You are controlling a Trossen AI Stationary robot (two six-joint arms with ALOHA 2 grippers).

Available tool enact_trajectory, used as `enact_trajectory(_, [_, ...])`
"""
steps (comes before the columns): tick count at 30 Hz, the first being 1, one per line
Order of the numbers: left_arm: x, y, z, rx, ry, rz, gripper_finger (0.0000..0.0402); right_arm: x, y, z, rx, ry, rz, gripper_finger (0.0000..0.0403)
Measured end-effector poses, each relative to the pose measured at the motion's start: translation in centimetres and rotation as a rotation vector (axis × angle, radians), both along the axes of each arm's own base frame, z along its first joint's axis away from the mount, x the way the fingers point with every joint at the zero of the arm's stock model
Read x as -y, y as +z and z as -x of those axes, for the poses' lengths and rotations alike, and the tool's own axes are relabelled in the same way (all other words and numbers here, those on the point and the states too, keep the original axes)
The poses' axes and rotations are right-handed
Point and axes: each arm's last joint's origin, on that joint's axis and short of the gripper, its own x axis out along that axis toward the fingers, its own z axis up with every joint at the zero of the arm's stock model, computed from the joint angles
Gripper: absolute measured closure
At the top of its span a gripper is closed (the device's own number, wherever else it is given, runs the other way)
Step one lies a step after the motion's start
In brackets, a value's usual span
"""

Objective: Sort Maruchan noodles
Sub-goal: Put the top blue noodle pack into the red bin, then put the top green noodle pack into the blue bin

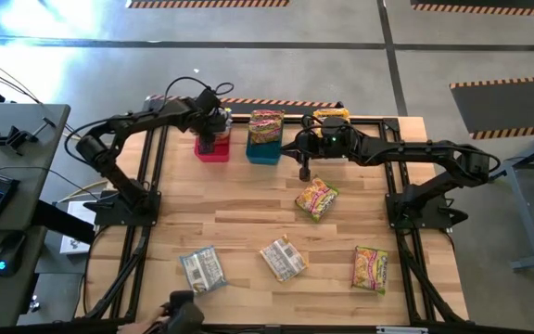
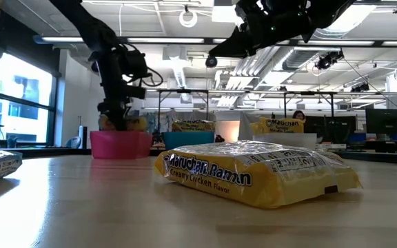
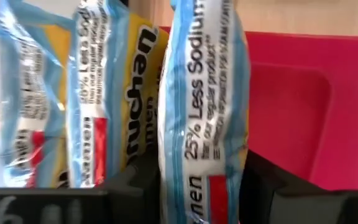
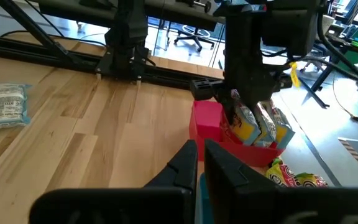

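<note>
Between the left gripper's (image 3: 201, 186) two dark fingers (image 3: 266, 186) stands an upright blue-and-yellow noodle packet (image 3: 204, 106), with the jaws opening to let it go. This gripper is lowered into the pink bin (image 1: 212, 148) at the far left of the bin row, where two more packets of the same print (image 3: 98, 106) stand on edge just beside the first one. The right wrist view shows the same arrangement from across the table: left gripper (image 4: 244, 102) down in the pink bin (image 4: 207, 124), packet tops showing above the rim.

The right gripper (image 1: 305, 170) hangs above the bare wood just right of the blue bin (image 1: 264, 148), with nothing between its fingertips (image 4: 188, 163); the jaws stand almost together, with only a narrow gap.

The blue bin holds an upright stack of red-and-yellow packets (image 1: 266, 125). A clear bin (image 1: 332, 125) at the far right of the row holds yellow packets (image 1: 331, 115).

Loose on the table lie four packets: one yellow-and-red (image 1: 316, 198) near the table's middle, right of centre; one silvery grey (image 1: 202, 269) at the near left; one silvery grey (image 1: 283, 259) at the near middle; and one yellow (image 1: 370, 268) at the near right.
</note>
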Motion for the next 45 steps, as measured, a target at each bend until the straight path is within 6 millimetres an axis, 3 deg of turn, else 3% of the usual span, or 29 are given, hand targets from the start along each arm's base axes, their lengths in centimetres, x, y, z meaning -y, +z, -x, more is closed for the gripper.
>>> enact_trajectory(9, [0.9, 1.6, 0.3, -0.004, 0.032, -0.052, 0.0229, 0.0, 0.0, 0.0, -0.002, 0.0, -0.003, 0.0391])
enact_trajectory(21, [2.0, 4.7, 1.3, 0.089, 0.065, -0.118, 0.025, 0.0, -0.1, 0.0, -0.007, -0.001, -0.007, 0.0391])
enact_trajectory(28, [3.3, 7.3, 2.3, 0.242, 0.089, -0.12, 0.029, 0.0, -0.1, 0.0, -0.007, -0.001, -0.006, 0.0391])
enact_trajectory(36, [5.0, 9.8, 2.5, 0.532, 0.054, -0.031, 0.0361, 0.1, -0.2, 0.1, -0.031, -0.037, 0.029, 0.0391])
enact_trajectory(41, [6.5, 8.9, 2.5, 0.712, 0.002, -0.064, 0.0397, 0.0, -1.2, 0.3, -0.074, -0.068, 0.06, 0.0397])
enact_trajectory(45, [7.6, 7.1, 2.8, 0.841, 0.016, -0.065, 0.0397, -0.1, -2.4, 0.7, -0.054, -0.087, 0.068, 0.0401])
